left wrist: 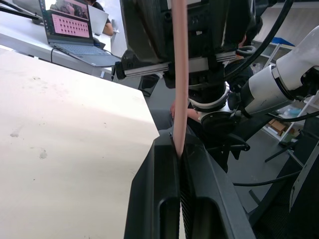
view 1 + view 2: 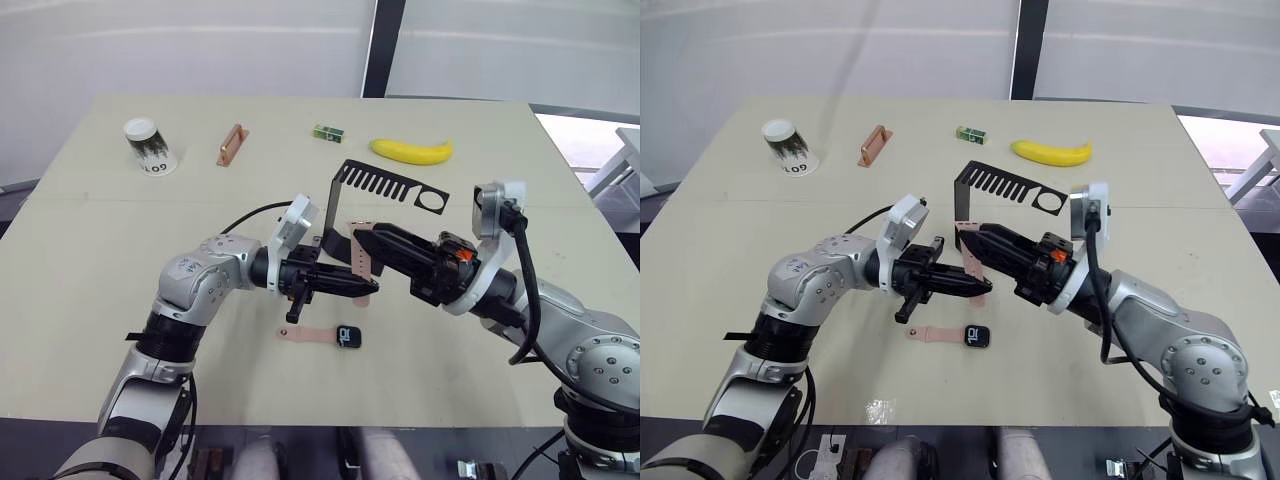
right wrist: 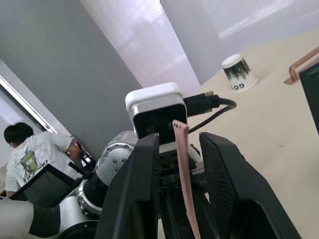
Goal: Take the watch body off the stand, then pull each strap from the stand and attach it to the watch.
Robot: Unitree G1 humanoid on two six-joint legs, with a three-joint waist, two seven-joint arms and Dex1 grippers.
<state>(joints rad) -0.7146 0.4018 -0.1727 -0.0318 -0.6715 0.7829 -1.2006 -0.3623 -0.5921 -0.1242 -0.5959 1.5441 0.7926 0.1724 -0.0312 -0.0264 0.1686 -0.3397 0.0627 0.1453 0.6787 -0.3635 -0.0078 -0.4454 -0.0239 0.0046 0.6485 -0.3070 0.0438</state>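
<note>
**Kid:** Where is the watch body (image 2: 349, 336)?

**Helper:** It lies flat on the desk (image 2: 90, 240), near the front edge, below the two arms. One pink strap (image 2: 308, 334) is already stuck on its left side and lies flat too.

**Kid:** And the other strap (image 2: 357, 262)?

**Helper:** It is up in the air, between the two arms. The left gripper (image 2: 350, 286) has its jaws shut tight on the strap's low end. You can see that well from the left wrist, where the strap (image 1: 179, 74) stands thin between the two black fingers (image 1: 157, 199).

**Kid:** What about the right gripper (image 2: 362, 240)?

**Helper:** It points at the same strap from the other side. Its jaws are a little apart, and the strap (image 3: 183, 169) stands in the gap. It seems to touch neither finger.

**Kid:** Where is the stand (image 2: 385, 190)?

**Helper:** Just behind the grippers. It is black, with comb slots and a round hole on its top arm.

**Kid:** What else is on the desk?

**Helper:** At the back sit a paper cup (image 2: 150, 146), a copper bar (image 2: 232, 143), a small green box (image 2: 328, 132) and a banana (image 2: 411, 151).
</note>
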